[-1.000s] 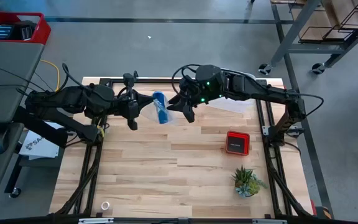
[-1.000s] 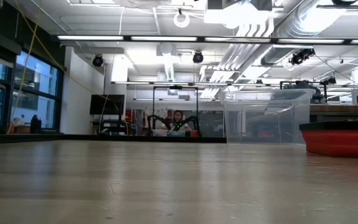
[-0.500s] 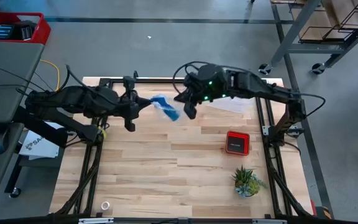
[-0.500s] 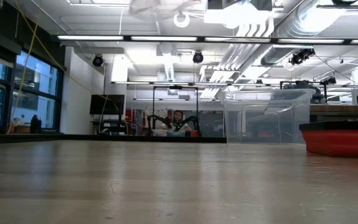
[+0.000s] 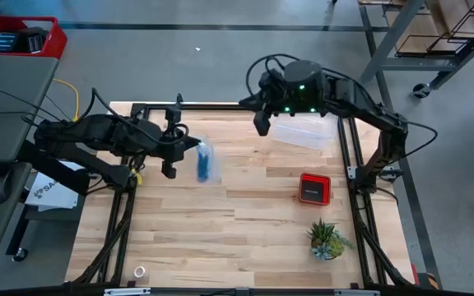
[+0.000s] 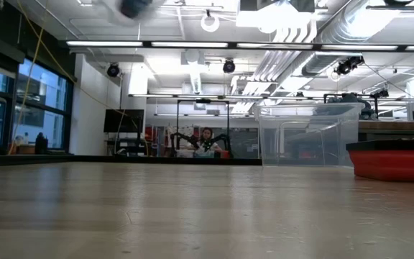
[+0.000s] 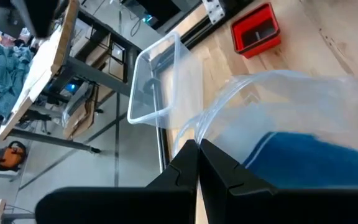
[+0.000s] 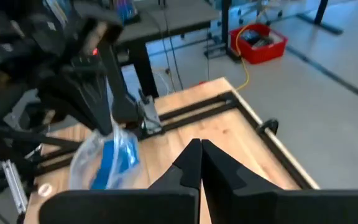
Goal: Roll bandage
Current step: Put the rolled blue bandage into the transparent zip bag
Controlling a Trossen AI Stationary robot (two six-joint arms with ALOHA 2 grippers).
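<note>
The left gripper (image 5: 194, 148) is pinched closed on the clear plastic bag (image 5: 205, 161) — the blue bandage (image 5: 204, 164) hangs inside it, just below the fingertips; the right gripper (image 5: 261, 123) is closed, empty, well apart

One camera looks straight down, one skims the tabletop, and both wrist cameras share the bagged bandage (image 7: 303, 158).

A: What is unclear in the low view?
B: A dark blur (image 6: 134, 7) cut by the top edge.
A: And the bandage (image 7: 303, 162)?
B: Smeared behind clear plastic, cropped in the left wrist view.
</note>
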